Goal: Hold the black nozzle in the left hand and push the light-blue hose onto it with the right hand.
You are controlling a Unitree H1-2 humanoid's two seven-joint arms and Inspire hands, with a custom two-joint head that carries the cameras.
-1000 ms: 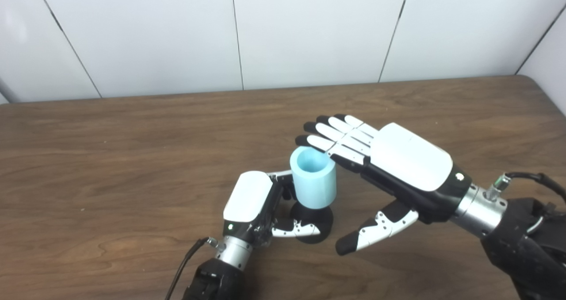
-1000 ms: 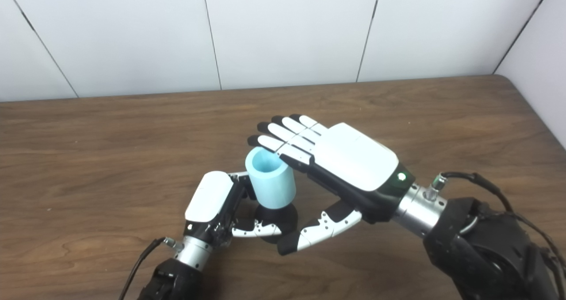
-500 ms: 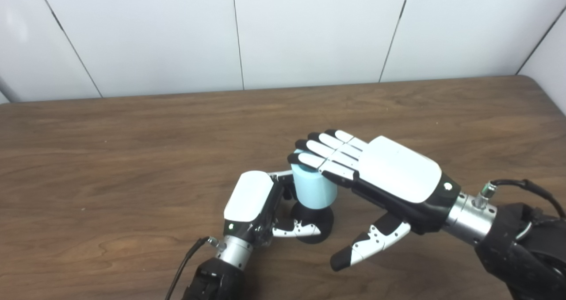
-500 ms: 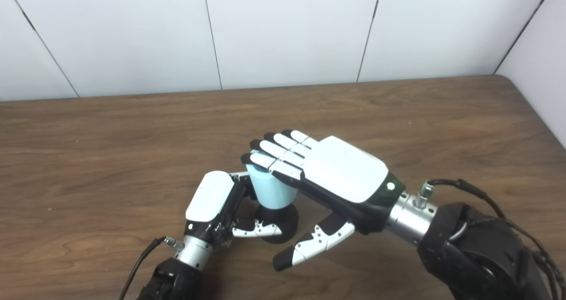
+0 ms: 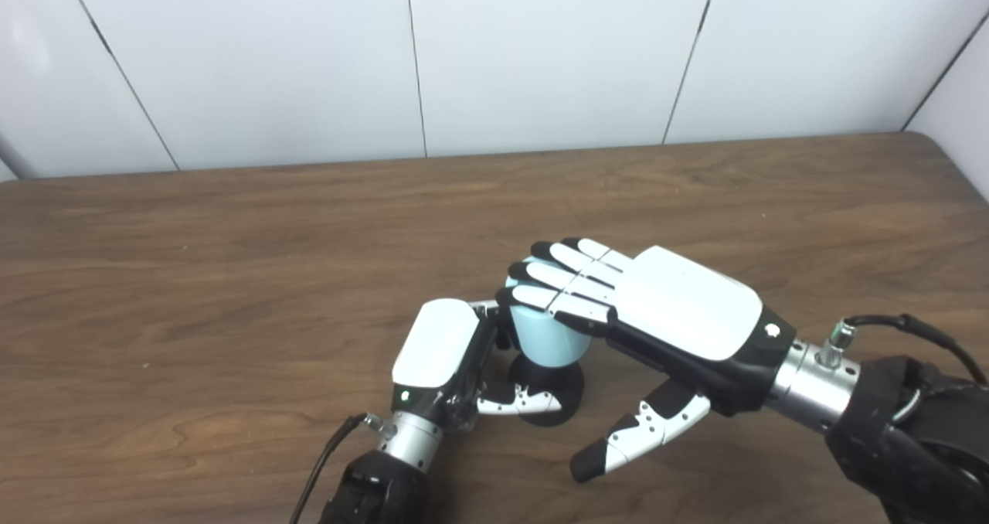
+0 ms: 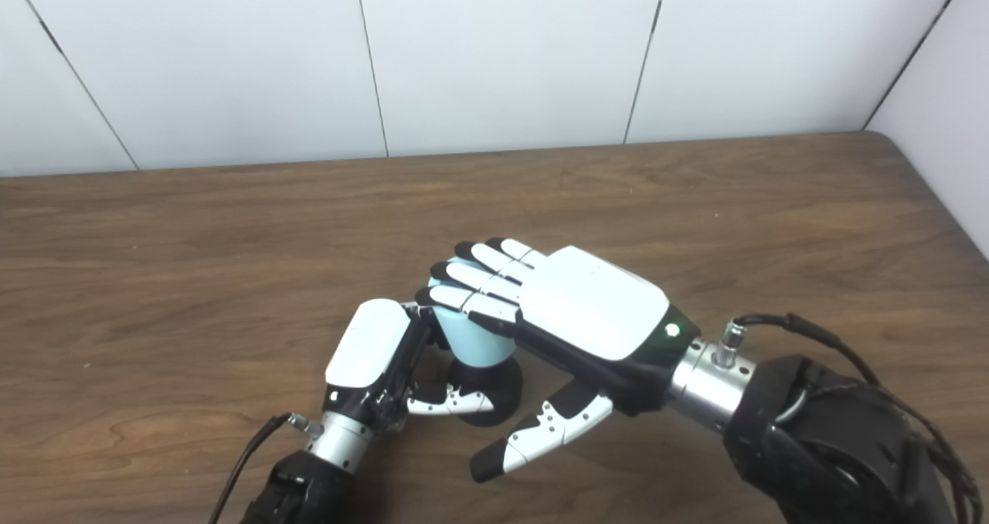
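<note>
Light-blue hose [image 5: 545,335], a short, wide plastic tube, is seen standing upright on the round black nozzle [image 5: 550,383], well in from the near edge of the brown wooden worktop [image 5: 232,261] and a little right of its middle. Its top opening is covered by the flat, extended fingers [image 5: 558,280] of the right hand [image 5: 657,315], which is laid palm-down on it; nothing is grasped, and the thumb is held apart below, clear of the hose. The nozzle's base is gripped from the left by the left hand [image 5: 456,362], its thumb wrapped across the front and its fingers curled behind.
</note>
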